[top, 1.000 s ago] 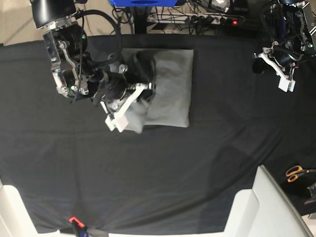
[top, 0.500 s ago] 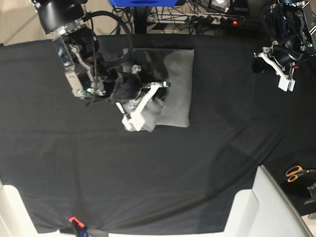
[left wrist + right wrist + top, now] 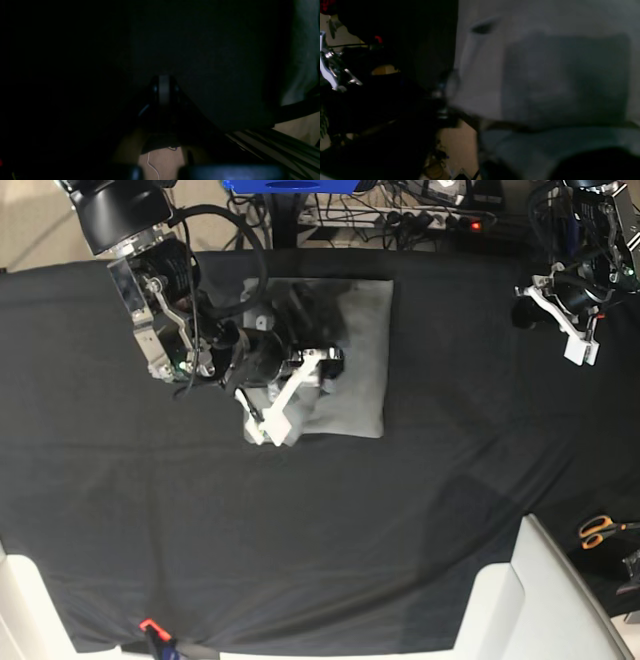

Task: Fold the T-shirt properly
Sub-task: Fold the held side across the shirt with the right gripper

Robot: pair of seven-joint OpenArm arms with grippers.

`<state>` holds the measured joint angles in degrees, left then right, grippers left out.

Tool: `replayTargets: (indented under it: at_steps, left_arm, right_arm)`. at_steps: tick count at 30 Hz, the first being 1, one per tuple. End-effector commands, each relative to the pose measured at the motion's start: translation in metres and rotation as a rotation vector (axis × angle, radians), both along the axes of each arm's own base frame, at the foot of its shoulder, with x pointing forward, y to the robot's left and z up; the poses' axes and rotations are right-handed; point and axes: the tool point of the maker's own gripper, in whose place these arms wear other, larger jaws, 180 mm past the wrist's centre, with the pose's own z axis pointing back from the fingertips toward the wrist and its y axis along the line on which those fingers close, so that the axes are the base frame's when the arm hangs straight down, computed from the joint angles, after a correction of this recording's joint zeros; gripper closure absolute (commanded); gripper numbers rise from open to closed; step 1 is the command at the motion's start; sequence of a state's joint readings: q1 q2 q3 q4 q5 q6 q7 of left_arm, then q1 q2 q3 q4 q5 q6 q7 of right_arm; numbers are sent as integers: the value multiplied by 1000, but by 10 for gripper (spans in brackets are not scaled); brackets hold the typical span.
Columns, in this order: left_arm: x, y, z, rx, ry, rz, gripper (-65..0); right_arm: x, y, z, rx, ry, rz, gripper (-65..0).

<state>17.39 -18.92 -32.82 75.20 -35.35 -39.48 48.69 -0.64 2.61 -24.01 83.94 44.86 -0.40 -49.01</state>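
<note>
Base view: the T-shirt (image 3: 355, 360) lies toward the far side of the black-clothed tabletop (image 3: 330, 530), already reduced to a compact grey rectangle. Your right gripper (image 3: 290, 395) sits over the rectangle's near-left corner, its white fingers (image 3: 272, 420) angled down onto the cloth at that edge. Whether those fingers are clenched on a layer of fabric or merely resting against it cannot be told; the right wrist view is blurred and shows only grey cloth (image 3: 545, 82) filling most of the picture.

Your left gripper (image 3: 565, 320) hangs well apart from the garment, near the far corner of the tabletop on its own side, with nothing between its fingers. They are closed together, and the left wrist view is almost wholly dark.

Step in hand, as a judgement: the last tidying of the fold, with the right arm working the near-left edge of the bundle. The task looks close to finished.

Next move, as a judgement: if cloth is held, lay it flat and flush with the rectangle's edges, then let go cleanly and lift straight away. Soft cotton drags easily; a sideways withdrawal could pull the top layer askew.
</note>
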Motion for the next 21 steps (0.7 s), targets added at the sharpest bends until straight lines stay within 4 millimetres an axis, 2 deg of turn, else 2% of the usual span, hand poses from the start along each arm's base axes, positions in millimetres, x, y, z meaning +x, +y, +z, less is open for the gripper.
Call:
replayTargets:
  at_steps: [1, 3, 5, 14, 21]
  left_arm:
    - [8, 7, 10, 12, -40, -7, 0]
    - [8, 7, 10, 12, -38, -7, 0]
    - [8, 7, 10, 12, -38, -7, 0]
    - [8, 7, 10, 12, -38, -7, 0]
    - [8, 7, 10, 12, -38, -7, 0]
  right_arm:
    - [9, 8, 14, 38, -41, 5, -375]
    - [12, 9, 16, 39, -47, 7, -429]
    - [11, 15, 19, 43, -55, 31, -449]
    - [4, 64, 40, 71, -112, 185, -455]
    - [0, 82, 42, 81, -55, 232, -455]
